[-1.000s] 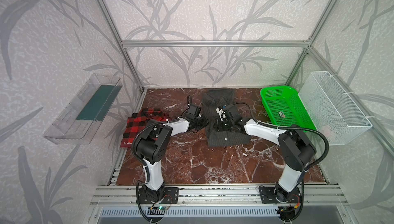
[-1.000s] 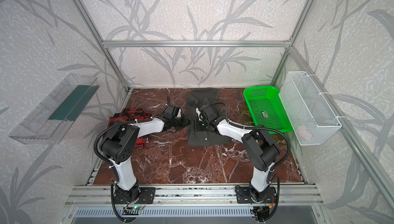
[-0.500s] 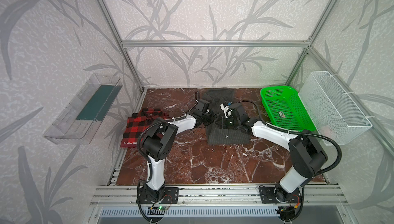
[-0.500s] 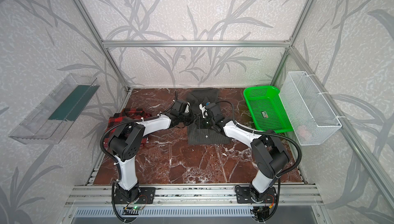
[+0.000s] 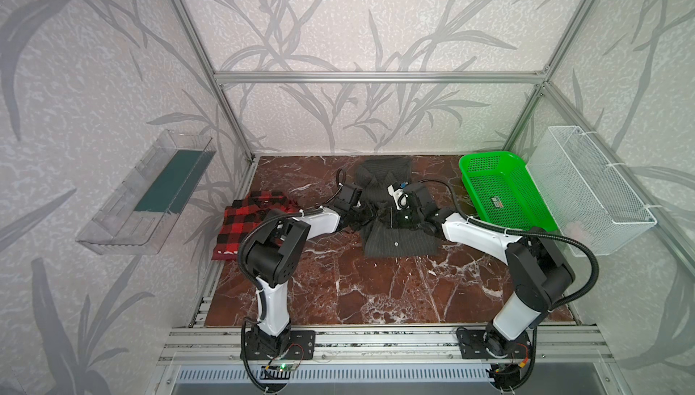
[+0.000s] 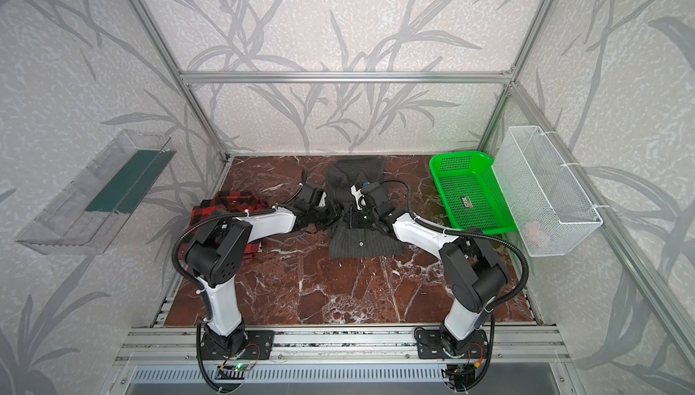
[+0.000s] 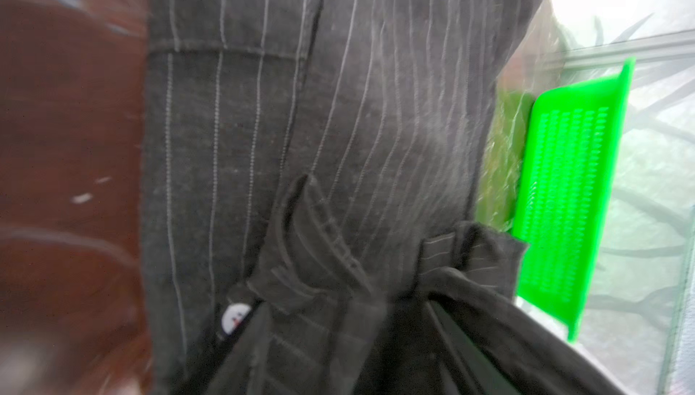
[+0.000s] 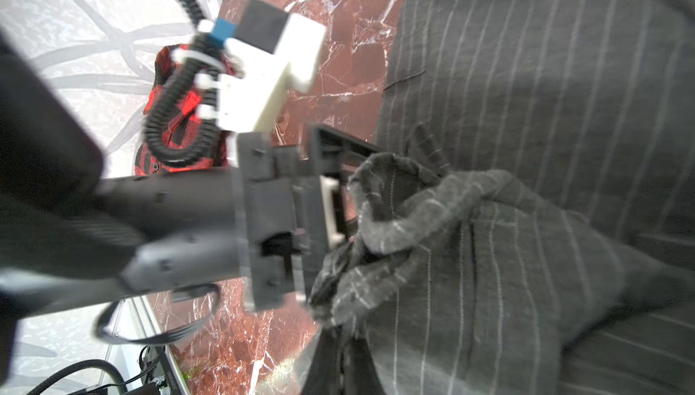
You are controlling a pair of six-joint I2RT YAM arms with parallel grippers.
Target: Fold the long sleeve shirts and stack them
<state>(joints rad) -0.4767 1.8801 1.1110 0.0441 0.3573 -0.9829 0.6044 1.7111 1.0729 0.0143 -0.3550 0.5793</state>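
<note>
Leaf-patterned walls close round a red-brown marble counter (image 5: 338,280), and both my arms reach to its far middle. The charcoal pinstripe shirt (image 5: 398,240) lies there, collar toward the back wall and hem toward me.

My left tool (image 5: 365,216) sits at that shirt's left edge. In the right wrist view its jaws look to hold a bunched fold (image 8: 406,201) of pinstripe cloth between them. My right tool (image 5: 393,221) is over the middle of the shirt with its jaws together. The cloth looks drawn up toward them, so I take it to be pinching a fold, though the pinch itself is hidden.

I judge that we meet here to bring the sleeves in across the chest, so the body narrows to a tidy rectangle. The shirt does look gathered at the waist between us.

The red-and-black plaid shirt (image 5: 244,220) lies compact at the counter's left edge, well apart, partly behind my left arm. I read it as the place for the stack. The green basket (image 5: 485,158) stands near the right back corner, apart from the shirt, and plays no part.

My worry is the bunch. Unless it is pressed flat, it may spring open and spoil the fold.
</note>
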